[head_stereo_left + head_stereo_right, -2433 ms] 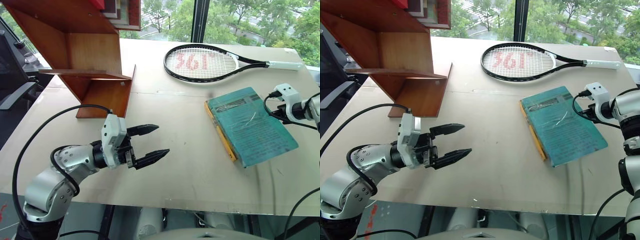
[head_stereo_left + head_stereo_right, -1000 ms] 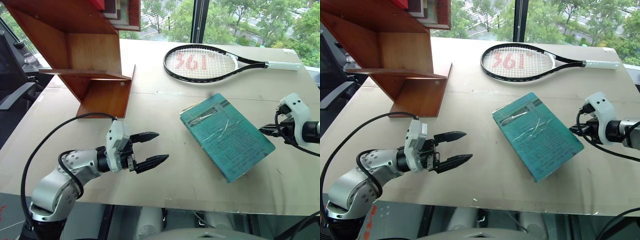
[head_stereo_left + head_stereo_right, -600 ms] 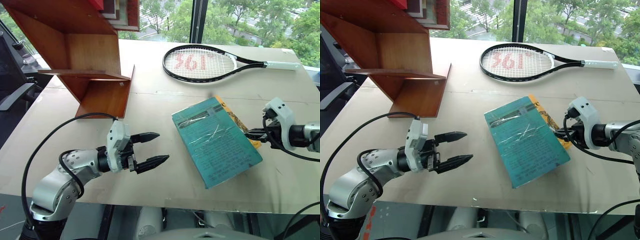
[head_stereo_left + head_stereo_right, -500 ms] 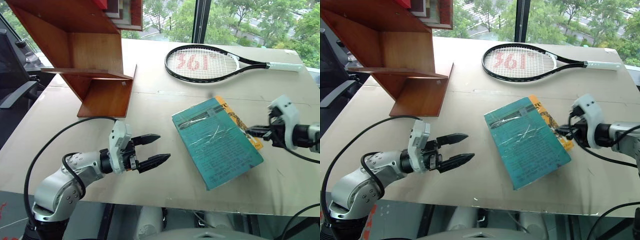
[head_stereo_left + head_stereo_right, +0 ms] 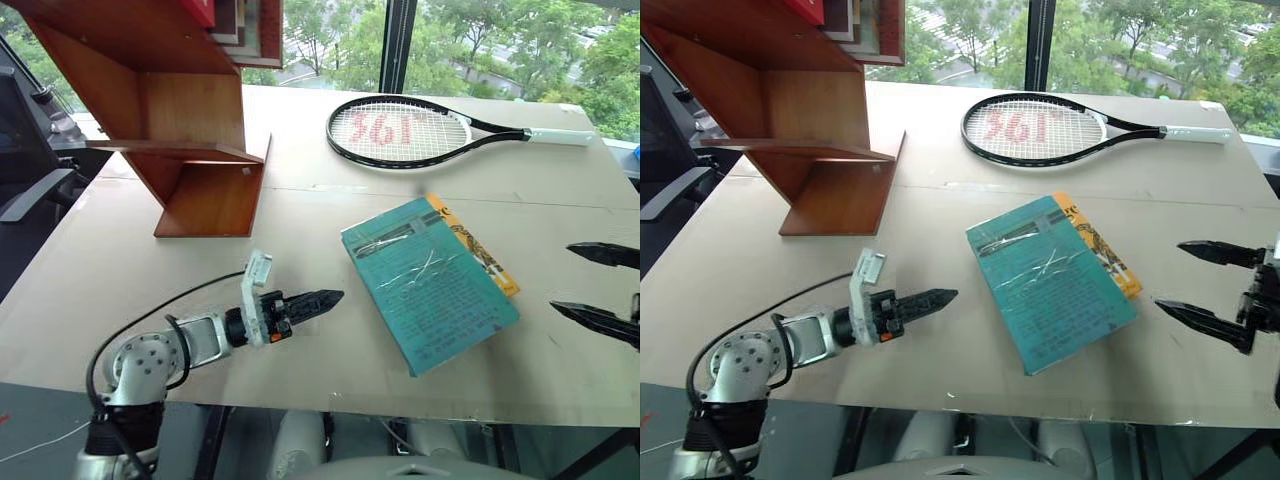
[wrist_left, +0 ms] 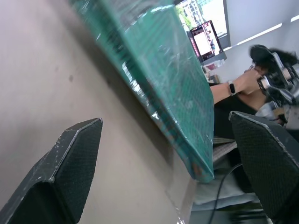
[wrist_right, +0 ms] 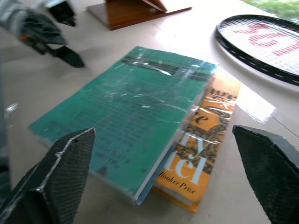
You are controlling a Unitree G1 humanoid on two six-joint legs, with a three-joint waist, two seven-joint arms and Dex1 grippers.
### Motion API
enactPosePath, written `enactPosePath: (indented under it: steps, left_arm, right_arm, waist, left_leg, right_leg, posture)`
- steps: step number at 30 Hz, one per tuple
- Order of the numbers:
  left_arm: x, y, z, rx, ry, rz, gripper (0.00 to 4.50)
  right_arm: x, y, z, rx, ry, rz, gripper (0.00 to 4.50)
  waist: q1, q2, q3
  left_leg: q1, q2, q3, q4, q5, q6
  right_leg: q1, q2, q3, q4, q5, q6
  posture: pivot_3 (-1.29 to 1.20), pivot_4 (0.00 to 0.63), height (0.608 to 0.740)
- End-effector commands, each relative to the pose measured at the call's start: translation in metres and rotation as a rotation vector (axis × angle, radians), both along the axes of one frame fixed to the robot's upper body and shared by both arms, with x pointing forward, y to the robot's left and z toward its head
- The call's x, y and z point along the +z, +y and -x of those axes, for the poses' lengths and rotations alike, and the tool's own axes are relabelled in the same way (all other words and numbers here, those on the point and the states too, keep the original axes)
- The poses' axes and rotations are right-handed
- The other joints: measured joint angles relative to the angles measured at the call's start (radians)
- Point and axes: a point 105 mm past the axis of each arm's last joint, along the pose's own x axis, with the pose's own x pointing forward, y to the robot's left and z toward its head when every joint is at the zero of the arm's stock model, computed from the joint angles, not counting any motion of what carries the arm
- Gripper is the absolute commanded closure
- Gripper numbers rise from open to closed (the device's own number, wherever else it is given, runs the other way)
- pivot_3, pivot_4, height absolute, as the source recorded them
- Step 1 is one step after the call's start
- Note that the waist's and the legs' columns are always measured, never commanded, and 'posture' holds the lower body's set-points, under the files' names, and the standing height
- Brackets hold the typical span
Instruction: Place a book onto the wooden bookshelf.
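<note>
Book point(image 5: 428, 280) flat on table point(image 5: 120, 270), claws spread

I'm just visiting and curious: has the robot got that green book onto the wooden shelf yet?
Not yet. The book lies flat on the table, partly on top of a yellow book. Both pincers are open and hold nothing: the left pincer points at it, the right pincer is beside it. Gripping, lifting and placing it on the wooden bookshelf remain.

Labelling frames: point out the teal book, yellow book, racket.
teal book point(image 5: 428, 285), left eye view, cover centre.
yellow book point(image 7: 202, 149), right wrist view, exposed cover.
racket point(image 5: 400, 130), left eye view, strings.
</note>
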Motion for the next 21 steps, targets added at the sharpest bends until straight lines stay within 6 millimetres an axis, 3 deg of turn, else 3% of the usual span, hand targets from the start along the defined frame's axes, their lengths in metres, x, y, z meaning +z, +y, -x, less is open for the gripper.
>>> enactPosePath:
  steps: [1,7,15,18,21]
  left_arm:
    - [0.003,-0.011,-0.006,-0.017,0.052,0.063,0.0]
    - [-0.001,-0.049,-0.027,-0.049,0.116,0.111,0.0]
    - [-0.005,-0.08,-0.046,-0.035,0.172,0.155,0.0]
    - [-0.002,-0.085,-0.046,-0.04,0.18,0.191,0.76]
    - [0.0,-0.085,-0.042,-0.059,0.175,0.212,2.14]
  right_arm:
    - [0.009,-0.001,0.007,0.066,-0.032,0.025,0.04]
    - [0.01,0.004,0.004,0.124,-0.037,0.0,0.04]
    - [0.016,0.017,0.0,0.147,-0.065,-0.039,0.04]
    - [0.02,0.021,-0.004,0.151,-0.08,-0.043,0.0]
    - [0.02,0.024,-0.007,0.151,-0.082,-0.05,0.0]
  waist:
    - [0.001,-0.001,0.0]
    - [0.012,-0.001,0.0]
    - [0.021,-0.001,0.0]
    - [0.02,-0.001,0.0]
    - [0.021,-0.001,0.0]
  left_leg:
    - [0.0,0.0,0.0,0.0,0.0,0.0]
    - [-0.001,-0.002,0.0,0.0,0.0,0.0]
    - [-0.002,-0.005,-0.002,0.0,0.0,0.0]
    - [-0.002,-0.006,-0.002,0.0,0.0,0.0]
    - [-0.002,-0.006,-0.003,0.0,0.0,0.0]
  right_leg:
    - [0.0,0.0,0.0,0.0,0.0,0.0]
    - [0.001,-0.001,0.0,-0.001,0.002,0.002]
    - [0.001,-0.001,-0.001,-0.002,0.002,0.003]
    - [0.001,-0.002,-0.001,-0.002,0.001,0.002]
    - [0.001,-0.003,-0.002,-0.002,0.001,0.002]
  posture:
    - [0.0,0.15,0.74]
    - [0.0,0.15,0.74]
    - [0.0,0.15,0.74]
    - [0.0,0.15,0.74]
    - [0.0,0.15,0.74]
